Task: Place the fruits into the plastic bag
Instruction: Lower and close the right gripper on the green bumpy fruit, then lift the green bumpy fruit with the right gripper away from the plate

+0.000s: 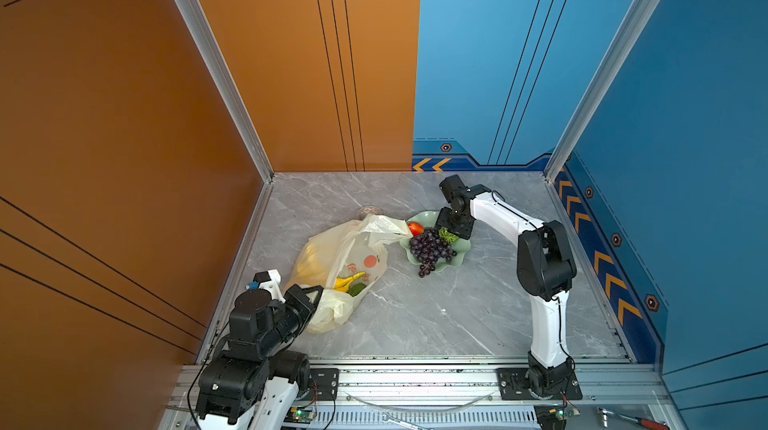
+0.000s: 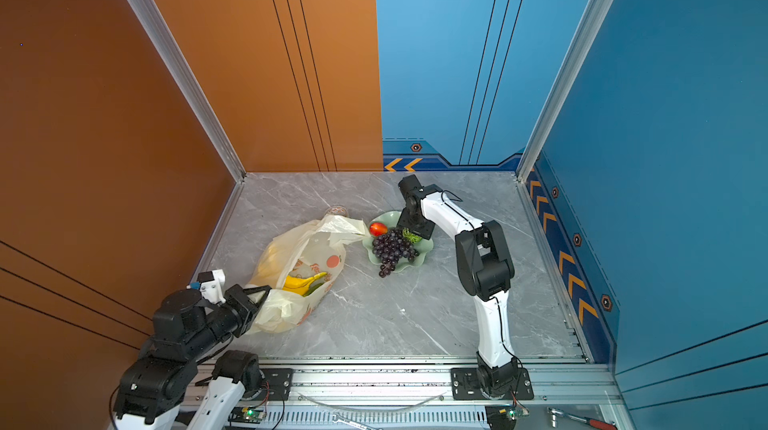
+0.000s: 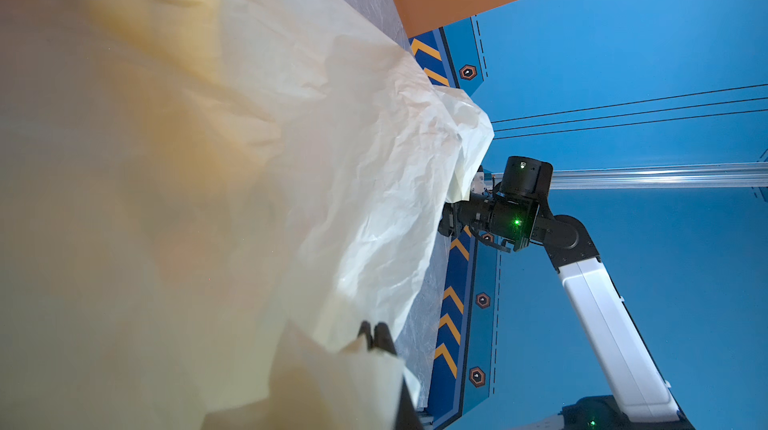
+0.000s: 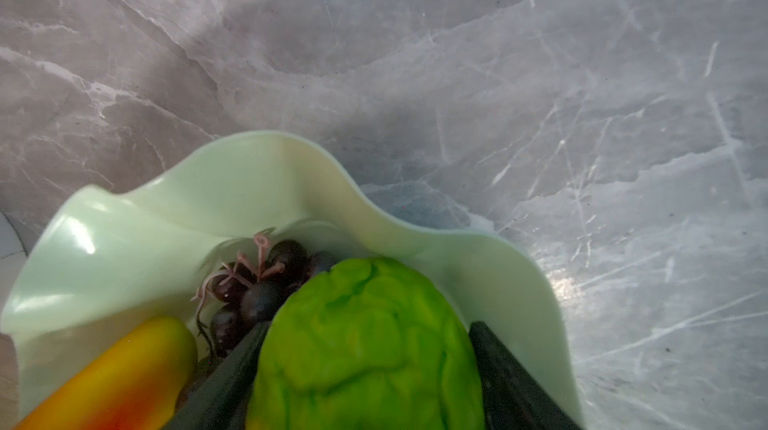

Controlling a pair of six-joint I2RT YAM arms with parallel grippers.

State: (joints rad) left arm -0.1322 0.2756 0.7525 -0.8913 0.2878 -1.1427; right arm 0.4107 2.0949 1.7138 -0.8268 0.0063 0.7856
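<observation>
Pinching the near edge of the plastic bag (image 1: 332,259) on the left, straddling the green patterned ball (image 4: 365,344) on the right.

Clenched on cream film with the left gripper (image 3: 373,336), banana bunch (image 1: 348,281) inside. Flanking the ball with the right gripper (image 4: 370,324) within the wavy rim of the dish (image 4: 124,240), beside grapes (image 1: 432,247) and red-orange fruit (image 1: 415,228). Firm grip or not: impossible to tell. Far bag flap reaching that rim, bare table (image 1: 457,315) open nearer.

Grey marble-look surface (image 1: 415,324), veined, w/ metal rails along its edges. Lying on it: crinkled cream plastic bag (image 1: 328,249) at centre-left, pale green wavy dish (image 1: 464,247) just to the bag's R w/ the bag's far end reaching the dish rim, and a small clear tape roll (image 1: 368,211) just behind the bag.
</observation>
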